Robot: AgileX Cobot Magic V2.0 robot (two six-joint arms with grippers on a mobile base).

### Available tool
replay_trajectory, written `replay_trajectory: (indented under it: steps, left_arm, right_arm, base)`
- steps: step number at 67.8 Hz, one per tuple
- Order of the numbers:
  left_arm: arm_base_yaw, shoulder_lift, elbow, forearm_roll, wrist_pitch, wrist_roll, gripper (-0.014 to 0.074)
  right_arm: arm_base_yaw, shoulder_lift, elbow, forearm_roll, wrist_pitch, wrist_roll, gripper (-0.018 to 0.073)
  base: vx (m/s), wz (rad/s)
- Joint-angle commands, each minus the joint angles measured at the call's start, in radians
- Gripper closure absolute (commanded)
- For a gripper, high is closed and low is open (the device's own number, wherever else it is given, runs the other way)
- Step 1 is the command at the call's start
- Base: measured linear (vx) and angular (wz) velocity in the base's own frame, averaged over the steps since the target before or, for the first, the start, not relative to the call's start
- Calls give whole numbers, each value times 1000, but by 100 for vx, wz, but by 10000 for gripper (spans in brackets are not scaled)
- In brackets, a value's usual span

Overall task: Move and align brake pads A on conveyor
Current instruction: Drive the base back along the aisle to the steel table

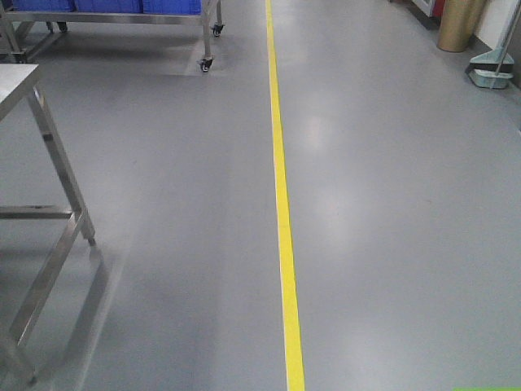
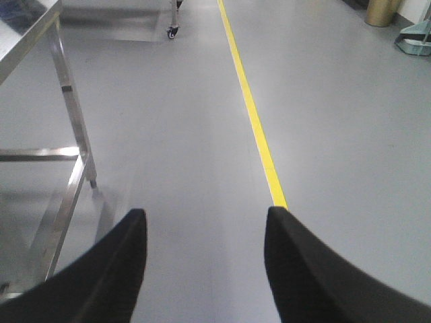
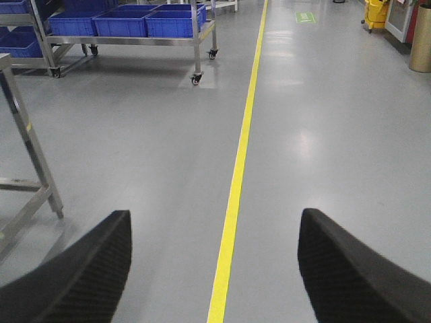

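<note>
Nearest the left wrist camera, the left fingers (image 2: pixel 108 276) were two smooth black pads spread well apart, with grey floor (image 2: pixel 202 168) and part of the yellow line showing between them. In the right wrist view the right fingers (image 3: pixel 350 269), black and finely ribbed, stood wide apart as well and held nothing. The yellow line (image 3: pixel 232 202) ran up through the gap between them. Neither the brake pads A nor the conveyor showed in any of the three views, so where they lay could not be told.

Just beyond the left fingers, on the left side, stood a stainless steel frame (image 2: pixel 71 114). Its legs rested on the floor, with the cross rails raised above it, and its shiny tabletop (image 2: pixel 27 33) cut across the upper left corner. The front view showed the same frame along its left edge, well apart from the yellow line, which ran straight away down the middle of the floor.

Farther off, left of the line, a steel wheeled cart (image 3: pixel 135 42) carried a row of blue bins (image 3: pixel 121 23), and its casters (image 3: pixel 196 79) sat on the floor.

Farthest away, right of the line, a brass-coloured cylinder (image 1: pixel 460 24) stood by the wall. A pale teal thing like a dustpan (image 1: pixel 492 75) lay near it. The right wrist view also caught a yellow mop bucket (image 3: pixel 376 12) at the far right and a green floor mark (image 3: pixel 304 17) just right of the line.
</note>
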Motion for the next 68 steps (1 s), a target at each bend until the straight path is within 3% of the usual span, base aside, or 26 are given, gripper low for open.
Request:
replay_trajectory:
  steps: [1, 68]
  left_arm:
    - [-3, 11, -23, -5, -66, -4, 225]
    - [-3, 11, -23, -5, -67, -4, 225]
  right_arm:
    - [-5, 11, -26, -8, -74, 0, 54]
    - [-5, 11, -26, -8, -75, 0, 54]
  base:
    - [69, -1]
    - [64, -3]
